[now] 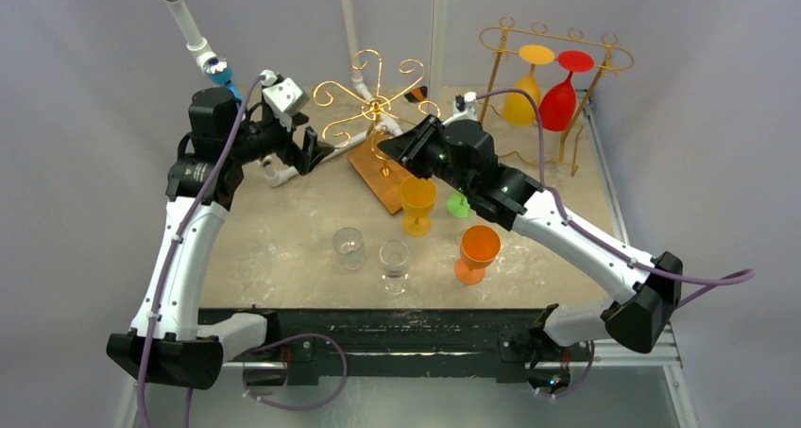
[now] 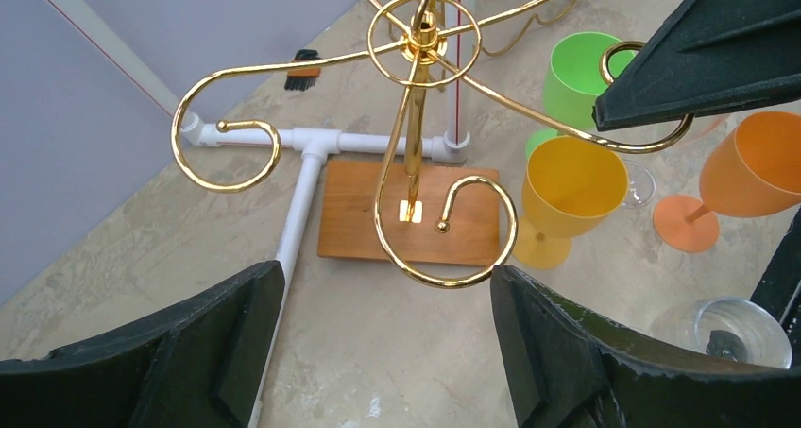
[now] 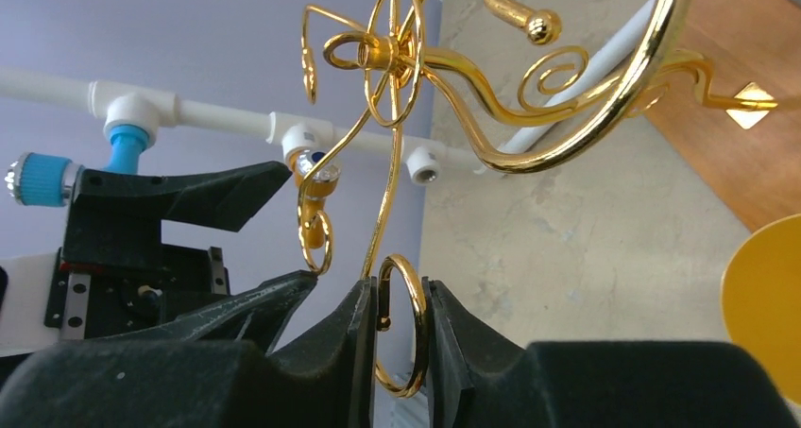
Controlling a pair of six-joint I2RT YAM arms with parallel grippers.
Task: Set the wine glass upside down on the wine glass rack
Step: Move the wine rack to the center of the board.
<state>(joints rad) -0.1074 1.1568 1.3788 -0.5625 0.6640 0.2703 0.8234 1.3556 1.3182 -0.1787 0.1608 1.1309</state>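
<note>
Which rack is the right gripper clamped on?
The spiral rack on the wooden base; right gripper pinches its lower ring. The other rack, back right, holds a yellow glass and red glass.

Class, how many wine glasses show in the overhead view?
7. On the far rack: hung yellow glass, hung red glass. On the table: standing yellow glass, partly hidden green glass, orange glass, left clear glass, right clear glass. More may be hidden.

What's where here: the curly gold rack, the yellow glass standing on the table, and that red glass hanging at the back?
gold rack (image 1: pixel 377 103), overhead view, on its central hub.
yellow glass (image 1: pixel 417 198), overhead view, on its bowl.
red glass (image 1: pixel 559 105), overhead view, on its upside-down bowl.
</note>
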